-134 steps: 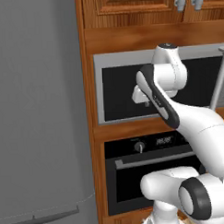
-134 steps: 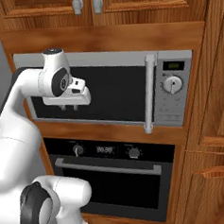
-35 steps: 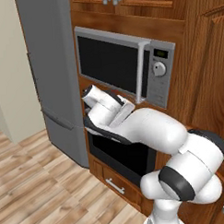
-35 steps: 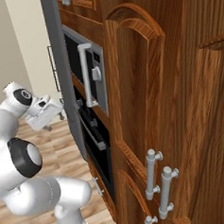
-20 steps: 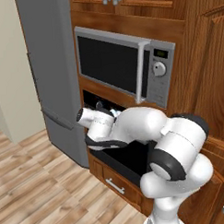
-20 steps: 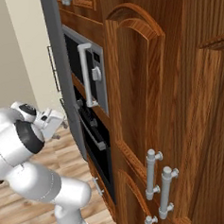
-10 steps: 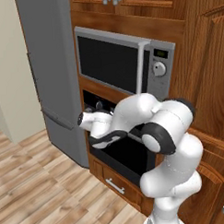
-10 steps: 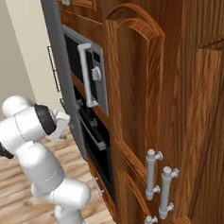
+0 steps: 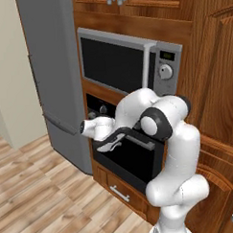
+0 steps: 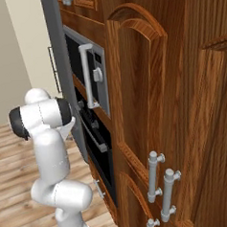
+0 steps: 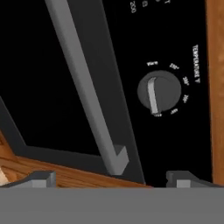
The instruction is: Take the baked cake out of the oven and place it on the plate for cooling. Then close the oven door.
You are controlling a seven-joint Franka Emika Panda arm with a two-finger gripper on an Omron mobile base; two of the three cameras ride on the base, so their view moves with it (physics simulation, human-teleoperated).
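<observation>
Left base view: gripper spread wide, empty, low at the right end of the oven door (shut, so the cake inside is hidden). Swung down from microwave height a few seconds back.

Right base view: oven edge-on, bar handle jutting out.

Hand view: handle slanting between the fingertips. Best to straddle the bar squarely near its end before clamping, then pull outward and down.
</observation>
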